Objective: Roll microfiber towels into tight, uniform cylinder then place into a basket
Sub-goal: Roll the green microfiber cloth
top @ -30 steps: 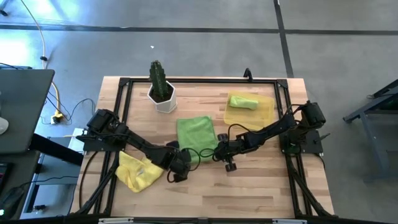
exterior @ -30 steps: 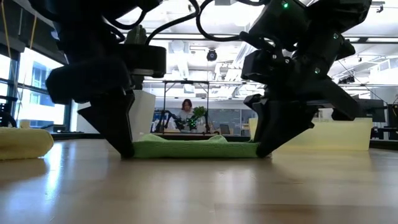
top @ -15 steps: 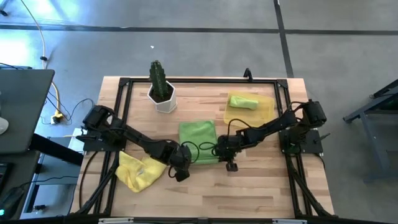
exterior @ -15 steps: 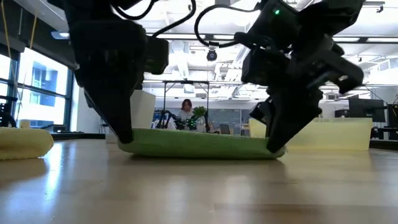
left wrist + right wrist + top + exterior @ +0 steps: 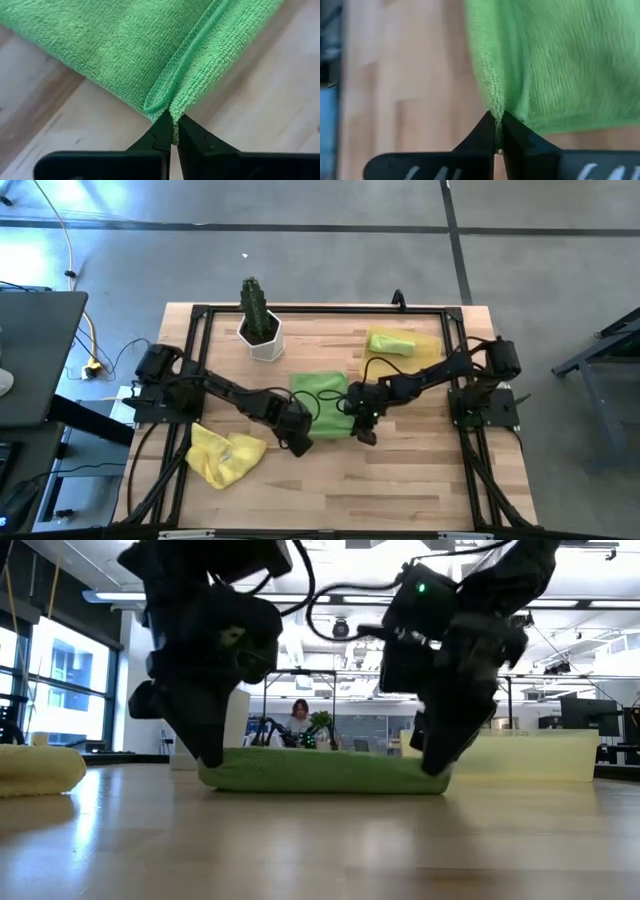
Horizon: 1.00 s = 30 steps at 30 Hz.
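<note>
1. The left gripper [image 5: 173,131] is pinched shut on a corner of the flat lime green towel [image 5: 322,402], its two dark fingers [image 5: 159,135] meeting on the hemmed edge where the cloth doubles over.

2. The right gripper [image 5: 498,131] is likewise clamped on the towel's other near corner, a pucker of fabric caught between its tips.

3. From above, both arms converge at mid-table, the left gripper [image 5: 297,442] and right gripper [image 5: 363,430] flanking the towel's near edge; from table height that edge sits folded back onto the cloth [image 5: 322,772], low against the wood.

4. Farther out, a rolled green towel [image 5: 391,343] already lies in the yellow basket [image 5: 428,362] toward the table's right rear, while the crumpled yellow towel [image 5: 225,455] waits near the front left. A white pot with a cactus [image 5: 260,325] stands behind.

5. The step in hand appears to be the opening turn of the second roll. The next move likely calls for both grippers to carry the edge forward evenly, keeping the corners level so the cylinder winds tight rather than skewing into a cone.
</note>
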Tool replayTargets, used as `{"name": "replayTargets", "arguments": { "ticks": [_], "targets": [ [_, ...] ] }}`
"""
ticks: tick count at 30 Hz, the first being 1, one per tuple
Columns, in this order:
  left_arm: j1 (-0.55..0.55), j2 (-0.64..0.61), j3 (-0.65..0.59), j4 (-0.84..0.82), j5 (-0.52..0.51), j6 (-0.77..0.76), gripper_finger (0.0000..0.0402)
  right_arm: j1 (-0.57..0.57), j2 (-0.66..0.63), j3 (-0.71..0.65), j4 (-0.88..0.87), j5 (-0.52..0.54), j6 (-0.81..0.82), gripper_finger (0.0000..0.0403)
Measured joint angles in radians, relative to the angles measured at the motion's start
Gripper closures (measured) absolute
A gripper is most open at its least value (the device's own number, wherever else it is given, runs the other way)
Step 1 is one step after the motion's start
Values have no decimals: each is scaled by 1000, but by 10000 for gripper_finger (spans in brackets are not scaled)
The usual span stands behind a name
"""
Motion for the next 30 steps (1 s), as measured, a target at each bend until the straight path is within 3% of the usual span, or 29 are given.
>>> {"name": "replayTargets", "arguments": {
  "ticks": [9, 18, 25, 30],
  "targets": [
    [46, 0, 0, -71, -31, -31, 380, -12, 47, 4, 28, 54, -40, 402],
    [65, 14, 2, -79, -71, -34, 392, -14, 50, 3, 44, -1, -42, 400],
    [67, 68, 6, -75, -45, -27, 392, -14, 51, 2, 42, -11, -58, 371],
    [64, 69, 6, -46, 7, -23, 392, -12, 13, -1, 4, -16, -230, 339]
  ]
}}
